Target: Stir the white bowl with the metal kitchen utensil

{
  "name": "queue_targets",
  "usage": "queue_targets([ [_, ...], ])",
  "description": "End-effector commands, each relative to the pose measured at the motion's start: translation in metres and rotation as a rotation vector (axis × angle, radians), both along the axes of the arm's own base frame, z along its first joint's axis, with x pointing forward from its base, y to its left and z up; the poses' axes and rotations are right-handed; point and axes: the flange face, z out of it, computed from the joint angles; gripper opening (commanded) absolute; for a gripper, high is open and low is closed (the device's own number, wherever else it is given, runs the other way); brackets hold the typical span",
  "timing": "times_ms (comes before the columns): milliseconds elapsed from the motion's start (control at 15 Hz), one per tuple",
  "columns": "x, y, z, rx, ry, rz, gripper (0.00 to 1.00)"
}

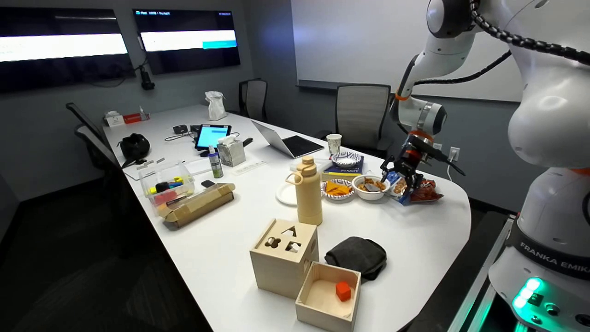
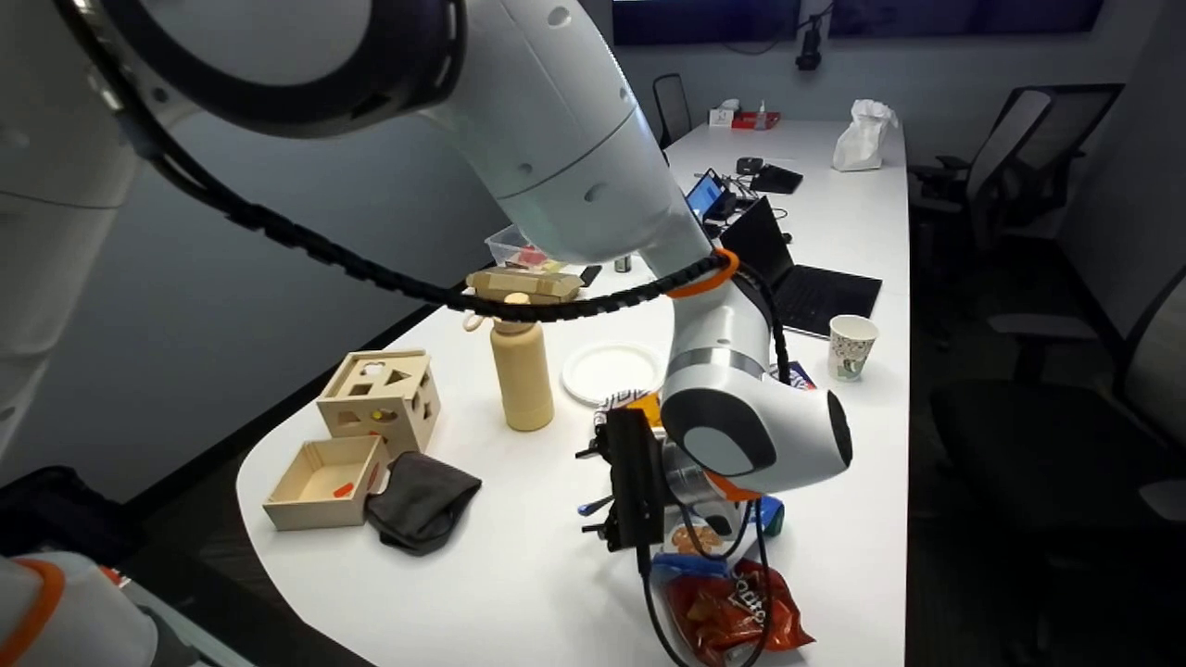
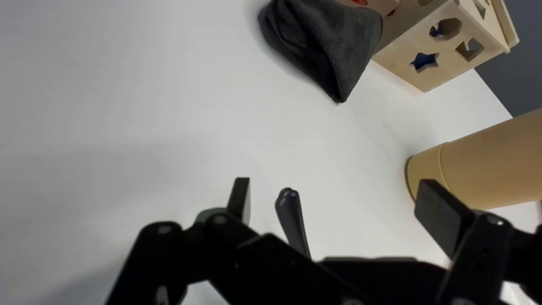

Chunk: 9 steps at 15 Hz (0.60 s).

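Black two-fingered gripper (image 3: 341,207), spread wide and empty, should edge leftward in the wrist view, centring the slim dark utensil handle (image 3: 293,222) before closing, then stir gently inside the round white bowl (image 1: 369,196), left of the blue-trimmed snack bag (image 1: 398,188) in an exterior view.

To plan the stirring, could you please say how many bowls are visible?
3: the white bowl by the blue snack bag, a patterned bowl of orange food beside that bowl, and a second patterned bowl on the blue book. Others may be hidden.
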Motion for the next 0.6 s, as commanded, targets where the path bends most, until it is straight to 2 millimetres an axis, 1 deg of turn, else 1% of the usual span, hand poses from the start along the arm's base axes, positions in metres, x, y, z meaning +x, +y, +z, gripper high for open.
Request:
queue_targets([
  [0, 0.009, -0.002, -0.019, 0.041, -0.03, -0.019, 1.0],
  [200, 0.012, 0.001, -0.029, 0.056, -0.033, -0.022, 1.0],
  [533, 0.015, 0.004, -0.039, 0.07, -0.026, -0.021, 1.0],
])
